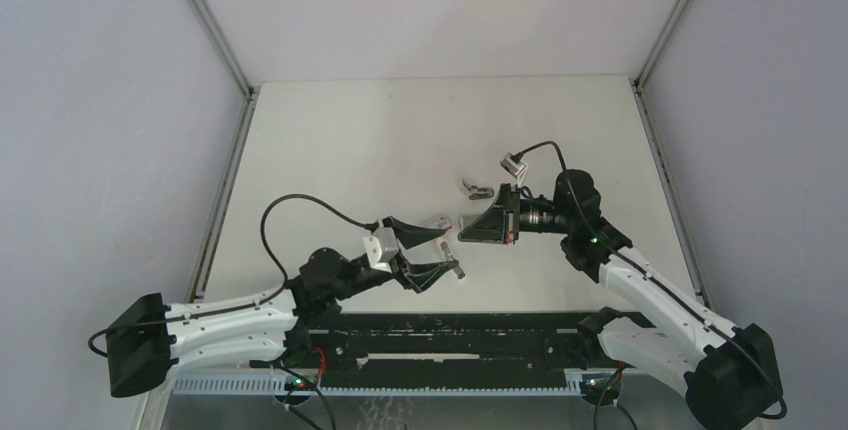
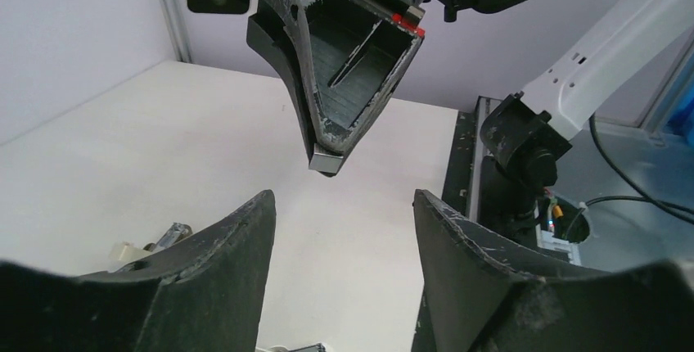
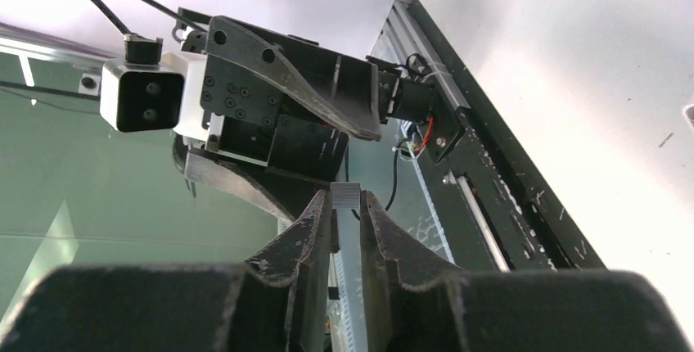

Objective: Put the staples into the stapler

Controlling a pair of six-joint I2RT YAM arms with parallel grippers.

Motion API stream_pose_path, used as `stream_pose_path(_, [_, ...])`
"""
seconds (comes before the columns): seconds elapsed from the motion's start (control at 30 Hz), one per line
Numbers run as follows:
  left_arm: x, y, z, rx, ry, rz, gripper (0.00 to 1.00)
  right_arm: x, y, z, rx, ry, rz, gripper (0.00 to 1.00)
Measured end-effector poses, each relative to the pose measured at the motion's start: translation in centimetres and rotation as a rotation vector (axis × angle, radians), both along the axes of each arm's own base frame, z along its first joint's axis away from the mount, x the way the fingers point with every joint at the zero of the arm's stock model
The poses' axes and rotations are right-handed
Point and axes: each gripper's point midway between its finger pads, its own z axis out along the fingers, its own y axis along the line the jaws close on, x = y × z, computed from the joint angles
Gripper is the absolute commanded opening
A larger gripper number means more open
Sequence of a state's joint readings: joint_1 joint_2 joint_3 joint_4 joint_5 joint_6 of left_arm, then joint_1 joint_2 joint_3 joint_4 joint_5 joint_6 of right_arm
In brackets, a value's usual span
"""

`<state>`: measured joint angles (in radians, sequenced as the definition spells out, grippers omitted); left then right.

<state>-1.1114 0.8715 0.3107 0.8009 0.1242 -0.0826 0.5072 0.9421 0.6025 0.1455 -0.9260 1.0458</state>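
scuffed black right claw (image 3: 347, 211) clamped on ribbed grey staples (image 3: 346, 194), left claw (image 2: 342, 223) apart

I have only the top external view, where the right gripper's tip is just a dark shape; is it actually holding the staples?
Observer: Yes. The right wrist view shows the right gripper pinching a small ridged grey block, the staples, which pokes out just past its fingertips.
Operator: Thank you. From above I also cannot tell whether the left gripper has anything between its fingers.
Observer: It does not. In the left wrist view the left gripper has its jaws well apart with nothing between them, and the right gripper's loaded tip hangs just beyond the gap.
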Motion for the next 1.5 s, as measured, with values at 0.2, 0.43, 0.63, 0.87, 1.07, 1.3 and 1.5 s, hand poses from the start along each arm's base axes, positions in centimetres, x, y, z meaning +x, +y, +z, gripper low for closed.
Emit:
stream_pose_path(0.2, [0.2, -0.2, -0.2, 0.023, -0.051, 0.040, 0.65, -0.5, 0.4, 0.7, 0.023, -0.009, 0.020, 0.17])
stream_pose_path(0.43, [0.6, -0.3, -0.2, 0.034, -0.095, 0.084, 0.61, -1.1, 0.8, 0.8, 0.026, -0.010, 0.044, 0.17])
stream_pose_path(0.63, [0.5, -0.6, -0.4, 0.043, -0.112, 0.080, 0.53, -1.4, 0.9, 0.8, 0.026, -0.010, 0.053, 0.17])
stream_pose_path(0.87, [0.4, -0.7, -0.2, 0.039, -0.117, 0.077, 0.50, -1.4, 1.0, 0.7, 0.024, -0.007, 0.057, 0.17])
stream_pose_path(1.07, [0.4, -0.7, -0.2, 0.038, -0.118, 0.077, 0.51, -1.5, 1.1, 0.5, 0.021, -0.003, 0.062, 0.17])
stream_pose_path(1.3, [0.3, -0.7, 0.0, 0.032, -0.121, 0.074, 0.53, -1.5, 1.1, 0.5, 0.021, -0.004, 0.062, 0.17])
stream_pose_path(1.5, [0.2, -0.7, 0.4, 0.022, -0.126, 0.070, 0.51, -1.5, 1.1, 0.5, 0.021, -0.005, 0.063, 0.16])
